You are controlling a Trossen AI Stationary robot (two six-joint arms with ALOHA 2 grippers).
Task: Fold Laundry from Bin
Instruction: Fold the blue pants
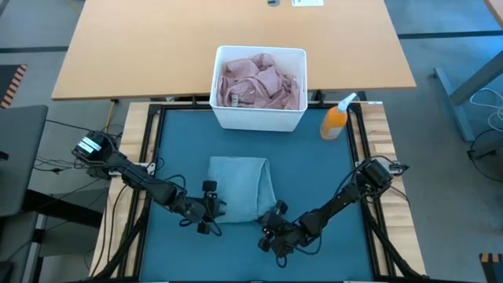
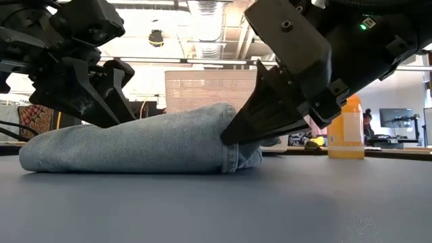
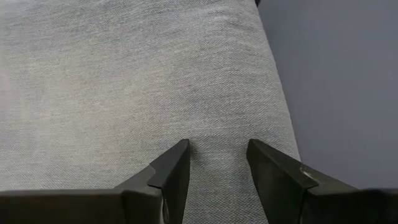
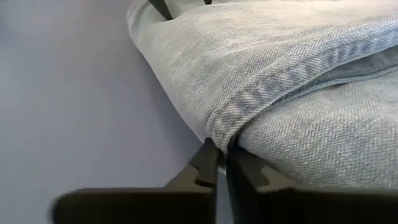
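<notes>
Light blue jeans (image 1: 240, 189) lie folded into a thick pad on the teal mat (image 1: 181, 141). My left gripper (image 3: 217, 163) is open at the pad's left side, fingertips standing on or just over the denim. My right gripper (image 4: 222, 160) is at the pad's near right corner, fingers closed on the stitched hem. In the low view its dark fingers (image 2: 233, 133) meet the pad's right end. The white bin (image 1: 259, 118) stands at the mat's far edge with pink laundry (image 1: 259, 79) heaped inside. My left gripper's two open fingertips (image 3: 177, 168) stand on the jeans' upper face (image 3: 217, 134) near the pad's edge, slanting down; I cannot tell whether they touch the cloth. My right gripper pinches the stitched hem (image 4: 225, 127) at the pad's near right corner between its fingertips. The fingers slant down from the table's near right. The jeans lie flat on the mat.
An orange spray bottle (image 1: 336, 119) stands right of the bin at the mat's far right corner. A wooden tabletop (image 1: 157, 47) lies behind the bin. Bare mat shows to both sides of the jeans and between them and the bin.
</notes>
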